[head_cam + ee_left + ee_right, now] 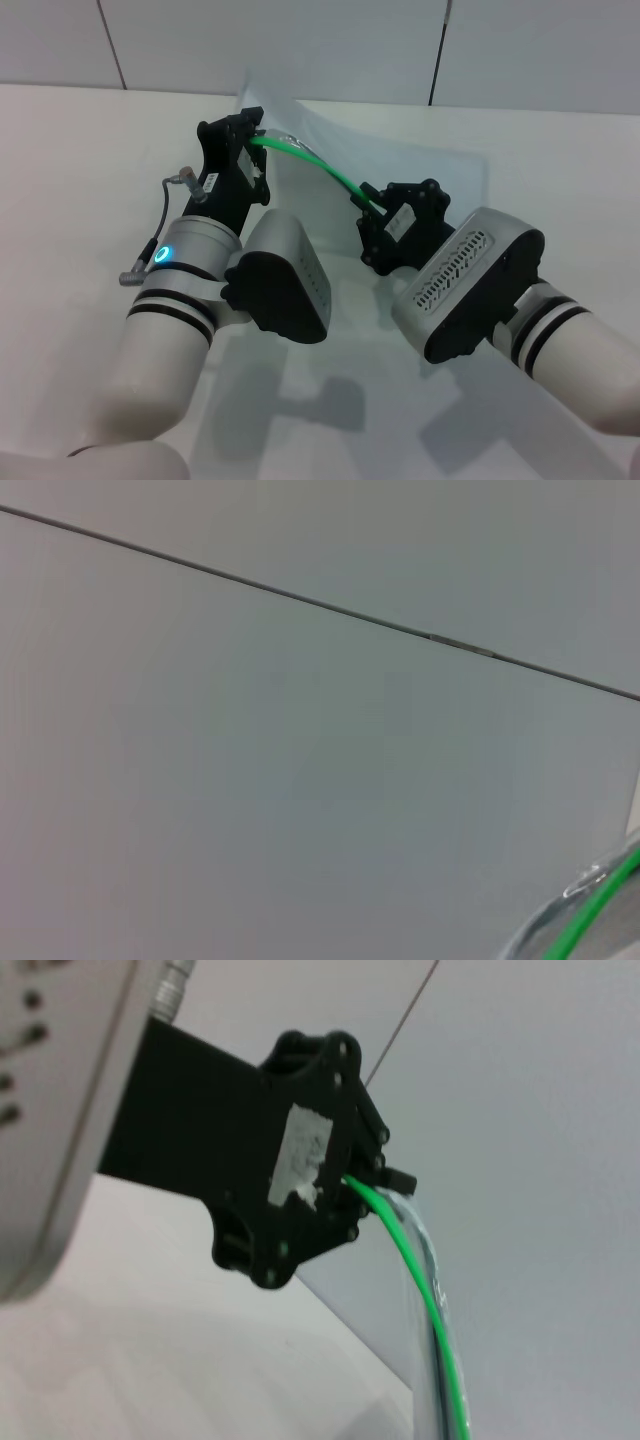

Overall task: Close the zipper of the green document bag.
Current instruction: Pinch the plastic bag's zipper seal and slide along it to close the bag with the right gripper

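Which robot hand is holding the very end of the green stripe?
The left gripper, the farther one. It clamps the far end of the zipper. The right gripper holds the strip partway along the green document bag.

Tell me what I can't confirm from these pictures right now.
- Zipper slider: head view, hidden in the right gripper.
- Bag near edge: head view, covered by both arms.
- Left gripper grip: right wrist view, its black body hides the contact.
- Left wrist view: only a sliver of zipper.
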